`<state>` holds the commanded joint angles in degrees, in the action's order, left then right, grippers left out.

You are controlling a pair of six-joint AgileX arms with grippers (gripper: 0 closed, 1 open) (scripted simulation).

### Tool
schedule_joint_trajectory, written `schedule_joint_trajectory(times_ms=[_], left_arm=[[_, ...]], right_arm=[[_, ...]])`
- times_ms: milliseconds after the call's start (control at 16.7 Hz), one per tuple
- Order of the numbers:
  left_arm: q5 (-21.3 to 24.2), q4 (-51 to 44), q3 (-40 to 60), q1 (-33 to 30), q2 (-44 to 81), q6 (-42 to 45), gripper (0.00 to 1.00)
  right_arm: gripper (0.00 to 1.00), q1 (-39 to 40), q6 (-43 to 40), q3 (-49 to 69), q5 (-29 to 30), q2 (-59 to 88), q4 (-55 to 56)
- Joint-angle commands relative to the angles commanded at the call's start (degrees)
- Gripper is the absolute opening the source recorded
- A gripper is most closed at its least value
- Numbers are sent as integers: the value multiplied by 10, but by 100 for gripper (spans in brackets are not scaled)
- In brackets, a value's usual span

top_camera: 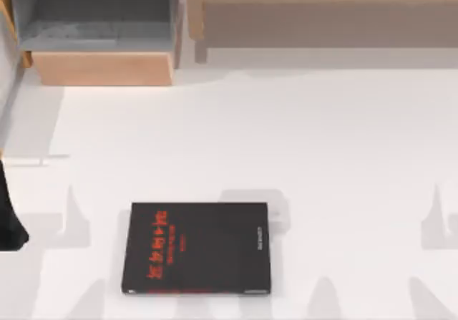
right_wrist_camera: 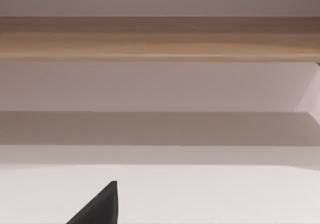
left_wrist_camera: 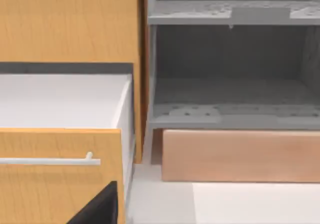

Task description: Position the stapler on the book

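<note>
Lying flat, rectangular black book (top_camera: 197, 248), white table (top_camera: 322, 155)

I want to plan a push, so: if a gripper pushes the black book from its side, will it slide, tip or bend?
The book lies flat on the white table, so it would probably slide, not tip or roll. It looks thin and wide, with a closed cover, so likely fairly stiff. Pushed off-centre, it may turn.

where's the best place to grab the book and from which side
Probably its right edge, low from the top view's right. The book lies flat on the table, too wide to span from above, so only the thin edge offers a pinch; the wider stretch of table lies on that side.
</note>
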<state>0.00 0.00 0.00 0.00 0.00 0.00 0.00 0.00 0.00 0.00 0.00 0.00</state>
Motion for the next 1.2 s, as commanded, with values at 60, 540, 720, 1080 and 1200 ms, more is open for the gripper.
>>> schedule_joint_trajectory(times_ms=[60,540,720,1080,1200], left_arm=[[0,0,0,0,0,0,100],[47,-72,153,-10,124,26,100],[73,-142,286,-5,239,50,100],[100,-328,615,30,544,120,100],[99,-396,733,48,660,148,100]], right_arm=[[100,0,0,0,0,0,0],[100,0,0,0,0,0,0],[100,0,0,0,0,0,0],[100,0,0,0,0,0,0],[100,0,0,0,0,0,0]])
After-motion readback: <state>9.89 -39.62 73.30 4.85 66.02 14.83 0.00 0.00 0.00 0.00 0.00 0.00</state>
